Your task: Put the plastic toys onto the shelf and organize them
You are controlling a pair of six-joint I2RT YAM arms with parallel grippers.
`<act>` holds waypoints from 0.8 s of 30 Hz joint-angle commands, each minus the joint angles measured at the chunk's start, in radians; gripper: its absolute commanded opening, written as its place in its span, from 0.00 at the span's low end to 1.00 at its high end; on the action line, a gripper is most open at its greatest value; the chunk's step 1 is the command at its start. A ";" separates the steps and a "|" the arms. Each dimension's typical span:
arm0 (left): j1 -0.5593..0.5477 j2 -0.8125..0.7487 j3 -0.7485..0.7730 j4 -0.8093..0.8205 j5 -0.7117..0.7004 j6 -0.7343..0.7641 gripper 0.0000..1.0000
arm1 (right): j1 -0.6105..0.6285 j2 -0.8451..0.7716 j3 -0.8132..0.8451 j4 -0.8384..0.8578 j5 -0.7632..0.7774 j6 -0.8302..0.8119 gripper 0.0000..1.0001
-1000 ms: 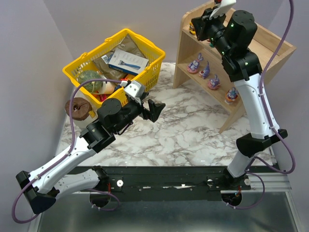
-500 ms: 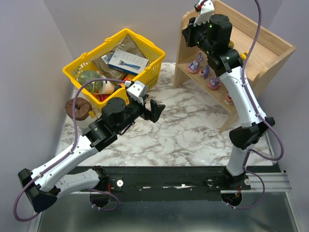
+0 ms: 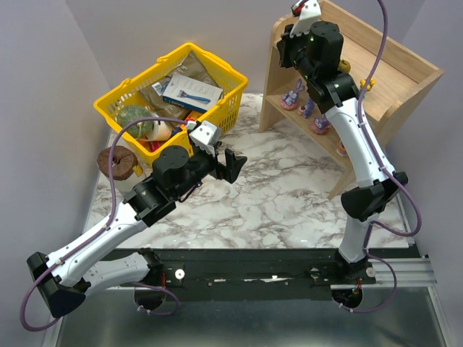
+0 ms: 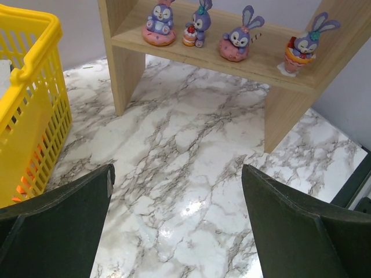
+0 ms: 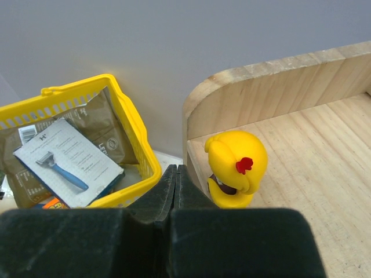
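Observation:
The wooden shelf [image 3: 405, 72] stands at the back right. Several purple long-eared toys [image 4: 237, 41] stand in a row on its lower tier [image 4: 197, 55]. A yellow round toy [image 5: 235, 162] with a red spot stands on the upper tier [image 5: 301, 145] near its left side panel. My right gripper [image 5: 175, 174] hovers over that left end, shut with nothing between its fingers; the yellow toy is just to their right, apart from them. Over the marble table my left gripper [image 3: 235, 165] hangs wide open and empty, facing the shelf [image 4: 124, 75].
A yellow plastic basket [image 3: 130, 101] at the back left holds a razor pack [image 3: 192, 92], packets and a green-grey gourd [image 3: 134, 119]. A brown round object [image 3: 119, 160] sits beside it. The marble tabletop [image 3: 289, 195] lies between basket and shelf.
My right arm swung left along the shelf's upper tier to its left end, and its jaws finished closing. The left arm barely shifted.

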 commanded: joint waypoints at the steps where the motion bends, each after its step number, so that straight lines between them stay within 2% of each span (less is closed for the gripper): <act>1: 0.004 -0.008 0.012 0.000 -0.029 -0.007 0.99 | 0.004 0.024 0.027 0.028 0.060 -0.027 0.04; 24: 0.004 -0.014 0.006 0.005 -0.021 -0.010 0.99 | 0.004 0.043 0.048 0.028 0.127 -0.053 0.01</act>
